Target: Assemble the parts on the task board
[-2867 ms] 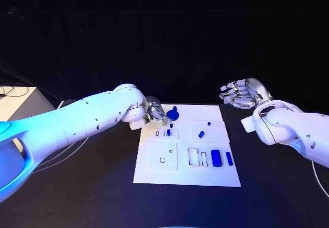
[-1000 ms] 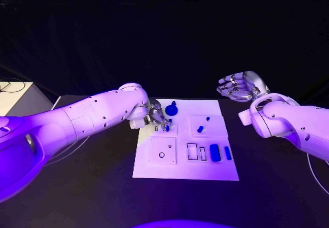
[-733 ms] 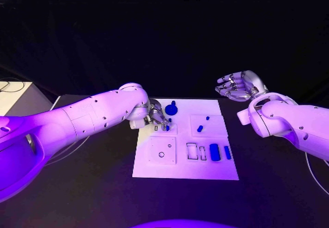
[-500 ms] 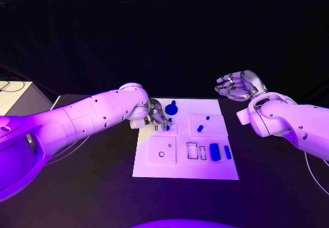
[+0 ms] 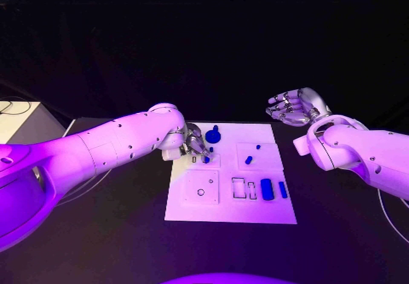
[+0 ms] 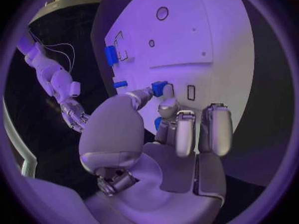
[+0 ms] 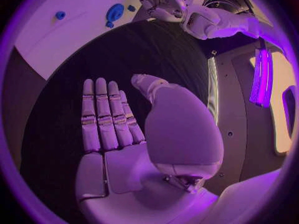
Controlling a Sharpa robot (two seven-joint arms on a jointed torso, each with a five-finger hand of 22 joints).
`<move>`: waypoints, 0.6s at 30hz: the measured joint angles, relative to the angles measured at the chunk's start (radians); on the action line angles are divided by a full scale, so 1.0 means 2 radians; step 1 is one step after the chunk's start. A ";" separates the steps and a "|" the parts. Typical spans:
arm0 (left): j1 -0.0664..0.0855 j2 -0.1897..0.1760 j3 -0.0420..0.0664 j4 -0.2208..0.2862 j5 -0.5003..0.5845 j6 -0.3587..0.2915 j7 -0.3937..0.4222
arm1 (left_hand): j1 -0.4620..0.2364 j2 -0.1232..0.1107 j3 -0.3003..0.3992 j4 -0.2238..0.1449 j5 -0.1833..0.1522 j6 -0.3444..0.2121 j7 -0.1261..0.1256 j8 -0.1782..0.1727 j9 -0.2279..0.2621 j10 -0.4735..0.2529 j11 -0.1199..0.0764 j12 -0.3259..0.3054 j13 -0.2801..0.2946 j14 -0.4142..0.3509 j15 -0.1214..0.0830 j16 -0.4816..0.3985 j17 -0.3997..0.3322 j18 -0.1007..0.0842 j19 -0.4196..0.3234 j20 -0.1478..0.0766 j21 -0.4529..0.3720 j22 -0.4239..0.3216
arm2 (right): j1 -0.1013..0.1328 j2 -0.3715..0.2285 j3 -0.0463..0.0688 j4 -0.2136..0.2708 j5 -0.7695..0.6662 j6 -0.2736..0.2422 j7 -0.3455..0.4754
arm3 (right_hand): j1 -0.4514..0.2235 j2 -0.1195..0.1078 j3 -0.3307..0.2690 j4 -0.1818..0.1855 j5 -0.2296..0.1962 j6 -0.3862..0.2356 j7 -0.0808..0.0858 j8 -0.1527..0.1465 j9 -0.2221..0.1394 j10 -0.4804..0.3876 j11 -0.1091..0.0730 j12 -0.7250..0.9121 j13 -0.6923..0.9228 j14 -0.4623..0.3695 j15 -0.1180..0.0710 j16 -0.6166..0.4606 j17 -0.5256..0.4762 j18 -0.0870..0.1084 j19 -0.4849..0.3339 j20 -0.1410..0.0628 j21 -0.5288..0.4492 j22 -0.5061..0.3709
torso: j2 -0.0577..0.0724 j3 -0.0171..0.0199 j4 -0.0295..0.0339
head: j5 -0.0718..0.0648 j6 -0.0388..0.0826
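While the left hand pinches a small blue part over the far-left area of the task board on the bench, the right hand hovers empty, fingers apart, beyond the board's far-right corner.

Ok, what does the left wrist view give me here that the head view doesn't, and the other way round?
Left wrist view: a close look at the left robot hand pinching a small blue part between thumb and finger, right beside a rectangular slot. Head view: the whole task board laid out, with the round blue part at its far edge. Both: the board, the thick long blue part, and the right robot hand raised, holding nothing.
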 measured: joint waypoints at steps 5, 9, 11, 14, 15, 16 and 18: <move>0.000 -0.001 0.000 0.001 0.001 0.000 0.000 | 0.009 -0.004 0.020 -0.015 -0.001 -0.003 -0.001 0.000 0.005 0.000 0.000 -0.005 -0.004 0.000 0.000 0.000 0.000 0.000 -0.001 -0.001 0.000 -0.001 | 0.000 0.000 0.000 0.000 0.000 0.000 -0.001 | 0.000 0.000 0.000 0.000 0.000 0.000 0.000 0.000 0.000 0.000 0.000 0.000 0.000 0.000 0.000 0.000 0.000 0.000 0.000 0.000 0.000 -0.001 | 0.000 0.0000 0.0001 | 0.000 0.000; 0.000 -0.001 0.000 0.001 0.001 0.000 0.000 | 0.012 -0.004 0.031 -0.022 -0.002 -0.004 0.000 0.001 0.008 -0.004 0.000 -0.007 -0.007 0.000 0.000 0.000 0.000 0.000 -0.001 -0.001 0.000 -0.002 | 0.000 0.000 0.000 -0.001 0.000 0.000 -0.001 | 0.000 0.000 0.000 0.000 0.000 0.000 0.000 0.000 0.000 0.000 0.000 0.000 0.000 0.000 0.000 0.000 0.000 0.000 0.000 0.000 0.000 -0.001 | 0.000 0.0000 0.0002 | 0.001 0.000; 0.000 -0.001 0.000 0.001 0.001 0.001 0.000 | 0.012 -0.004 0.033 -0.020 -0.002 -0.004 0.000 0.001 0.008 -0.004 0.000 -0.007 -0.007 0.000 0.000 0.000 0.000 0.000 -0.001 -0.001 0.000 -0.002 | 0.000 0.000 0.000 -0.001 0.000 0.001 -0.001 | 0.000 0.000 0.000 0.000 0.000 0.000 0.000 0.000 0.000 0.000 0.000 0.000 0.000 0.000 0.000 0.000 0.000 0.000 0.000 0.000 0.000 -0.001 | 0.000 0.0000 0.0002 | 0.001 0.000; 0.000 -0.001 0.000 0.002 0.002 0.002 0.000 | 0.015 -0.005 0.034 -0.019 0.000 -0.005 -0.002 0.001 0.009 -0.004 0.000 -0.007 -0.008 0.000 0.000 0.000 0.000 0.000 -0.003 -0.003 0.000 -0.003 | 0.000 0.000 0.000 -0.001 0.000 0.001 -0.001 | 0.000 0.000 0.000 0.000 0.000 0.000 0.000 0.000 0.000 0.000 0.000 0.000 0.000 0.000 0.000 0.000 0.000 0.000 0.000 0.000 0.000 -0.001 | 0.000 0.0000 0.0001 | 0.001 0.000; 0.000 -0.001 0.000 0.002 0.002 0.002 0.000 | 0.016 -0.005 0.034 -0.019 0.000 -0.005 -0.002 0.001 0.009 -0.004 0.000 -0.007 -0.008 0.000 0.000 0.000 0.000 0.000 -0.003 -0.003 0.000 -0.003 | 0.000 0.000 0.000 -0.001 0.000 0.001 -0.001 | 0.000 0.000 0.000 0.000 0.000 0.000 0.000 0.000 0.000 0.000 0.000 0.000 0.000 0.000 0.000 0.000 0.000 0.000 0.000 0.000 0.000 -0.001 | 0.000 0.0000 0.0001 | 0.001 0.000; 0.000 -0.001 0.000 0.002 0.002 0.002 0.000 | 0.016 -0.005 0.035 -0.018 0.000 -0.005 -0.002 0.001 0.009 -0.004 0.000 -0.008 -0.008 0.000 0.000 0.000 0.000 0.000 -0.003 -0.003 0.000 -0.003 | 0.000 0.000 0.000 -0.001 0.000 0.001 -0.001 | 0.000 0.000 -0.001 -0.001 0.000 0.000 0.000 0.000 0.000 -0.001 0.001 0.000 0.000 0.000 0.000 -0.002 0.000 0.000 0.000 0.000 0.000 -0.002 | 0.000 0.0000 0.0001 | 0.001 0.000; 0.000 -0.002 0.000 0.003 0.003 0.002 0.000 | 0.016 -0.005 0.039 -0.018 0.000 -0.006 -0.001 0.001 0.010 -0.004 0.000 -0.011 -0.009 0.000 0.000 0.000 0.000 0.000 -0.003 -0.003 0.000 -0.003 | 0.000 0.000 0.000 -0.001 0.000 0.001 -0.002 | 0.000 0.000 -0.001 -0.001 0.000 0.000 0.000 0.000 0.000 -0.002 0.002 0.000 0.000 0.000 0.000 -0.002 -0.001 0.000 0.000 0.000 0.000 -0.002 | 0.000 0.0001 0.0000 | 0.001 0.000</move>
